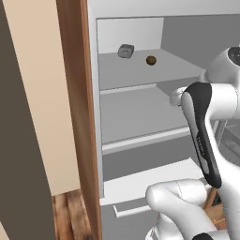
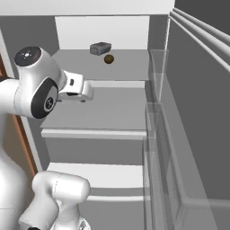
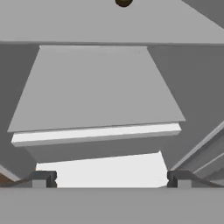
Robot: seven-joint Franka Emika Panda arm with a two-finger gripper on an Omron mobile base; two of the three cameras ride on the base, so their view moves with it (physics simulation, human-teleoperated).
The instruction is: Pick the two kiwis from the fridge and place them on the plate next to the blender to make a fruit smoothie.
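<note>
On the upper shelf (image 1: 140, 70) of the open fridge (image 2: 103, 31), one kiwi (image 1: 151, 60) sits alone, small and brown, roughly midway across the shelf and back from its front edge. Just beside it, nearer the back wall, lies a grey angular lump (image 1: 125, 50); the two are close but apart. From the right base view the same kiwi (image 2: 108, 59) sits just in front of the lump (image 2: 100, 48).

Middle shelf (image 2: 103, 110) below is bare pale grey with a lighter front lip. A white drawer front (image 1: 150, 180) runs under it.

Arm reaches into the fridge opening at middle-shelf height, its hand above that shelf's left part in the right base view. Gripper (image 3: 112, 178) stands wide open, holding nothing; its two dark fingertips (image 3: 43, 178) are well apart at the bottom of the hand view, over the drawer front. Kiwi (image 3: 123, 2) is cut by the top edge of that view, well apart from the gripper.

Brown wooden panel (image 1: 77, 112) borders the fridge on its left side. Clear door bins (image 2: 157, 148) line the right.
</note>
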